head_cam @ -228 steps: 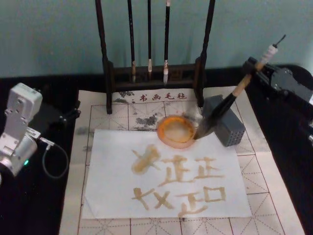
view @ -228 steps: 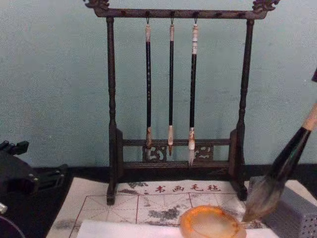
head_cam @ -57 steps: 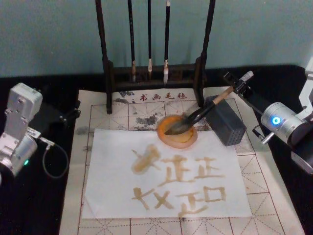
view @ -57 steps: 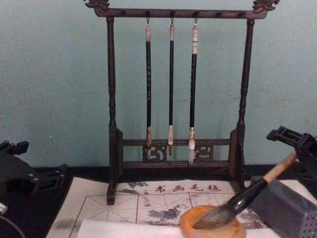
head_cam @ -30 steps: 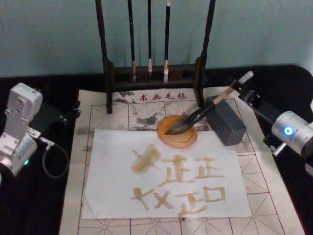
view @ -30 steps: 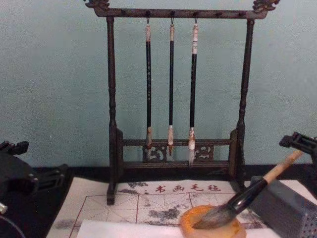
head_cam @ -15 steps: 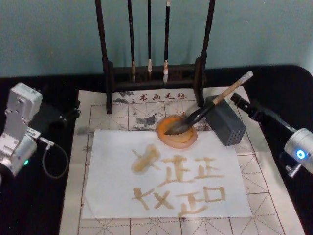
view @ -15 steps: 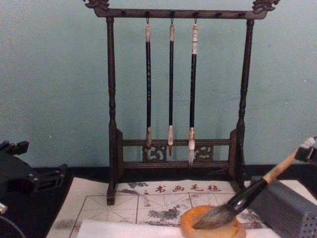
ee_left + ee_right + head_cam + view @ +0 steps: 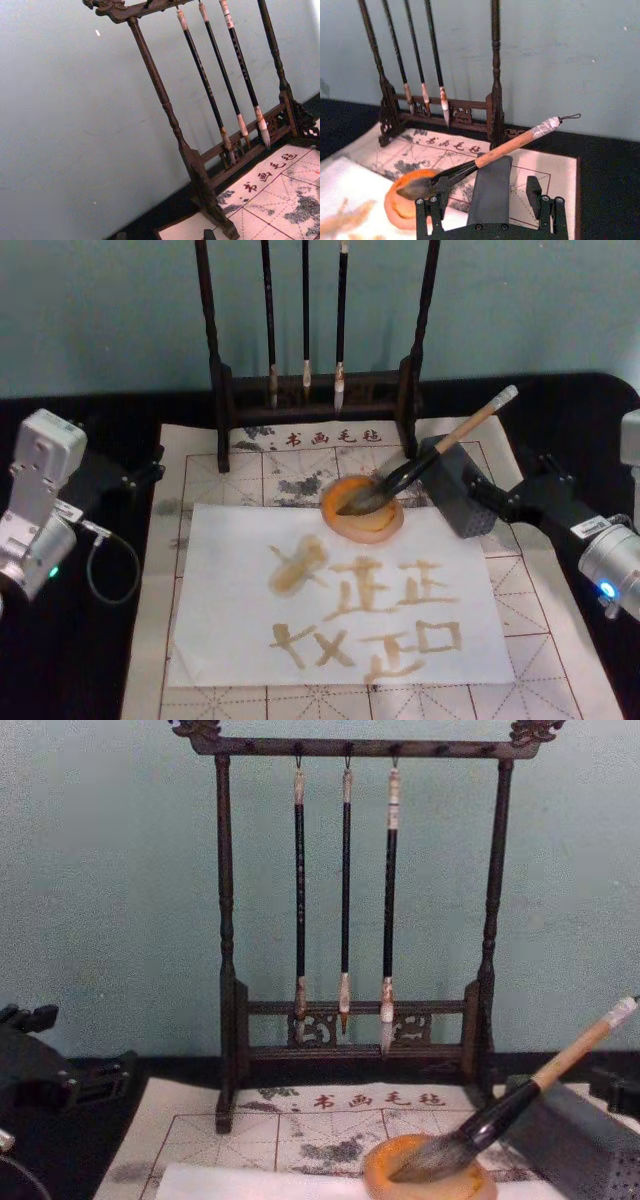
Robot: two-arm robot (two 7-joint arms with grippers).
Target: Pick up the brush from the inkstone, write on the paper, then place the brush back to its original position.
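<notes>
The brush (image 9: 425, 460) lies with its bristles in the inkstone (image 9: 362, 508) and its handle slanting up and away to the robot's right, propped on the grey block (image 9: 458, 490). The right end effector (image 9: 478, 489) sits just right of the block, fingers spread and empty. The paper (image 9: 340, 595) already carries writing. The left end effector (image 9: 152, 468) is parked at the counter's left; it is open.

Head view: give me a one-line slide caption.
Brush resting bristles-down in the inkstone, handle on the grey block; right gripper open beside it, above the written paper.
</notes>
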